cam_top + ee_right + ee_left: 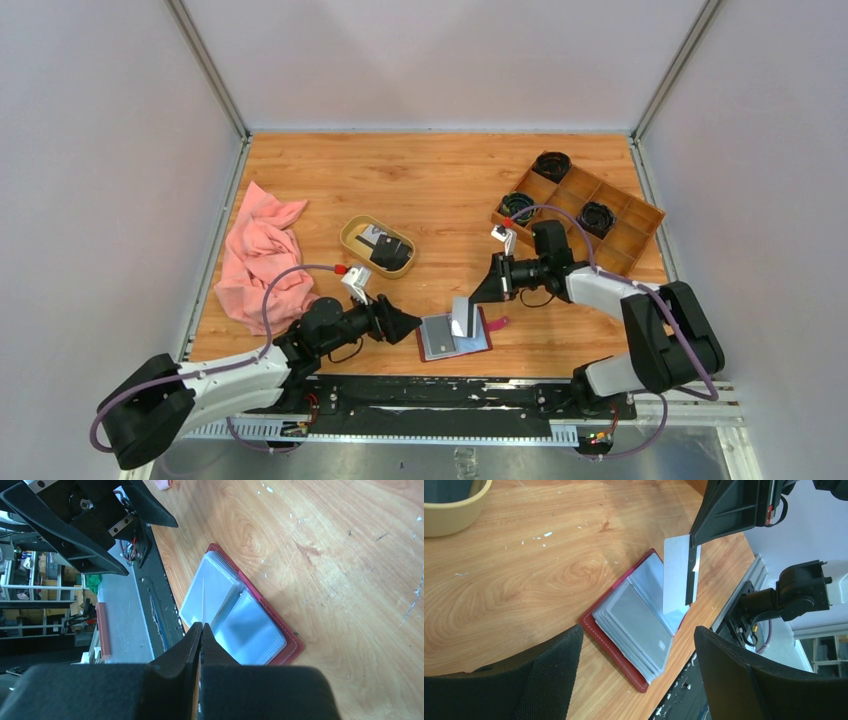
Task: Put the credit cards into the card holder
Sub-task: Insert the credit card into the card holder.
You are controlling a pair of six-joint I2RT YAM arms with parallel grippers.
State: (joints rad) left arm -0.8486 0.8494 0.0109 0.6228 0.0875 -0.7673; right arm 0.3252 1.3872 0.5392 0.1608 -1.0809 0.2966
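Note:
The dark red card holder [482,343] lies open near the table's front edge, its grey pockets [634,617] facing up. My right gripper [478,292] is shut on a white credit card [675,575] with a black stripe. The card hangs upright, its lower edge at the holder's pockets. In the right wrist view the card shows edge-on [203,602] past the closed fingertips [201,627], above the holder [255,627]. My left gripper [639,630] stands open just left of the holder, holding nothing. More credit cards, one black [392,252] and one pale [371,237], lie in the tan dish.
The oval tan dish [352,228] sits left of centre. A pink cloth [260,255] is bunched at the left wall. A brown wooden compartment tray [610,235] with black round items stands at the back right. The metal rail [450,388] runs right below the holder.

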